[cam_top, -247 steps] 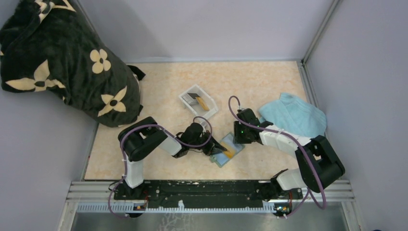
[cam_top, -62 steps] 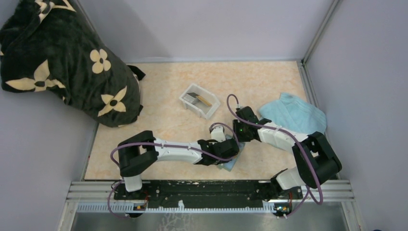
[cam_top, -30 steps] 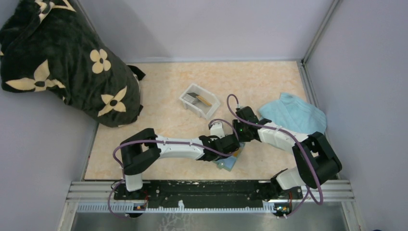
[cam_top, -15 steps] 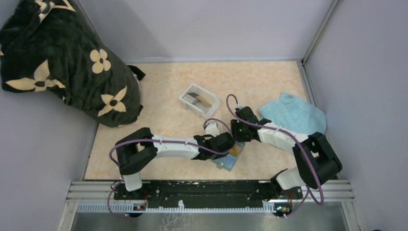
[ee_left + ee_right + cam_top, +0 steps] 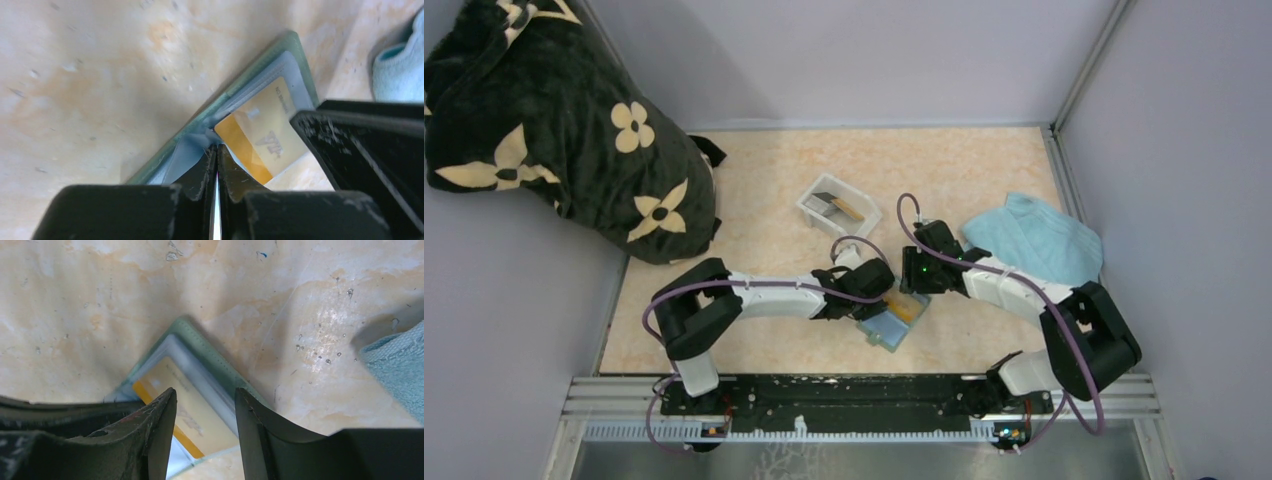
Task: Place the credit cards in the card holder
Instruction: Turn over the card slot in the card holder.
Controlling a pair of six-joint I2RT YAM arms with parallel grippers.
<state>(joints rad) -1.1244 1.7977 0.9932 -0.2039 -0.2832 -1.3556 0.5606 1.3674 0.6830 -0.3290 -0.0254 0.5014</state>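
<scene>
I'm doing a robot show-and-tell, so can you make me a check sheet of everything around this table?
Surface: beige marbled table.
Job's things: card holder lies open; an orange-yellow card sits inside it; more cards in the white tray.
Clutter: light blue towel, dark flowered blanket.
End effectors: left end effector shut, tips at the holder's fold; right end effector open above the card.
Cables: purple cables loop along both arms.
Surroundings: grey walls, metal rail at the near edge.
</scene>
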